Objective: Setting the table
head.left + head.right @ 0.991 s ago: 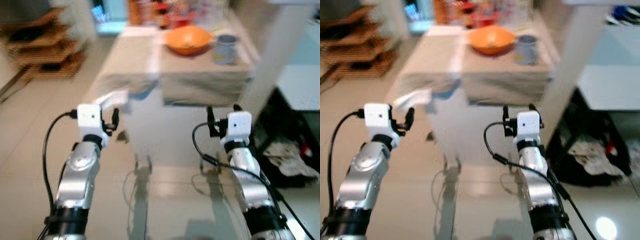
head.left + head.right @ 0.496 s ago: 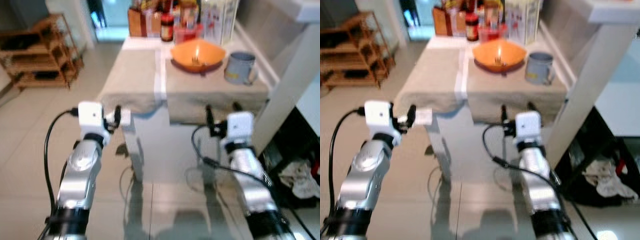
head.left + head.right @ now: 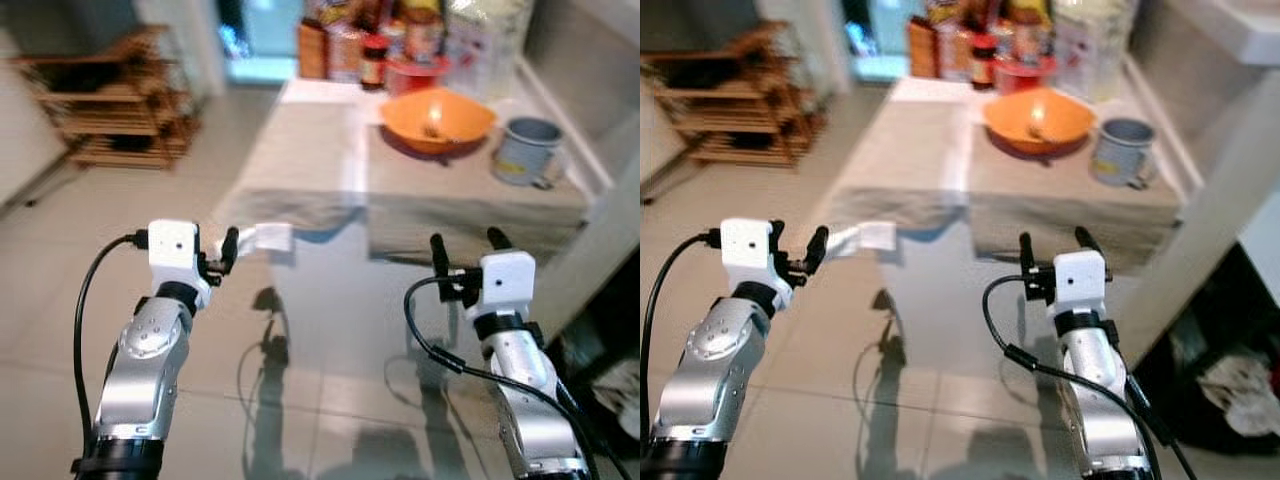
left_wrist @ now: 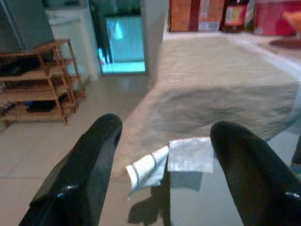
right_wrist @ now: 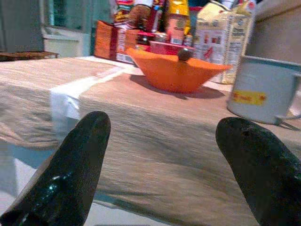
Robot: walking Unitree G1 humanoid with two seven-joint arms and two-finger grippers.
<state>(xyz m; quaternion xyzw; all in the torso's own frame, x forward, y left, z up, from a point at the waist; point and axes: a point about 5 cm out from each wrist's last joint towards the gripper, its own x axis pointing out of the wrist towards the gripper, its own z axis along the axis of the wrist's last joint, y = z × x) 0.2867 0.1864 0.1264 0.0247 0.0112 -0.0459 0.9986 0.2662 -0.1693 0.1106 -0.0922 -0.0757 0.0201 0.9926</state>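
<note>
Grippers are standing nearest to the camera, both raised over the glossy tiled floor point(image 3: 330, 420) in front of the table. The left gripper point(image 3: 218, 262) is holding its two black fingers apart with nothing between them, and the right gripper point(image 3: 466, 252) is also spreading its fingers wide and gripping nothing. Just beyond the left gripper a white cloth with thin stripes point(image 4: 149, 167) is hanging down at the near corner of the table (it is not touching the fingers, as far as the wrist view is showing).

The table point(image 3: 930, 150) is wearing a beige tablecloth point(image 3: 320, 160) with a pale band running along its middle. Farther back, toward the robot's right, an orange bowl point(image 3: 437, 118) is sitting on the cloth, and a grey mug point(image 3: 529, 152) with a yellow label is standing just beside it. Behind the bowl, bottles, jars and cartons point(image 5: 174, 26) are crowding the far end. At the far left a wooden shelf rack point(image 3: 120, 105) is standing on the floor.
</note>
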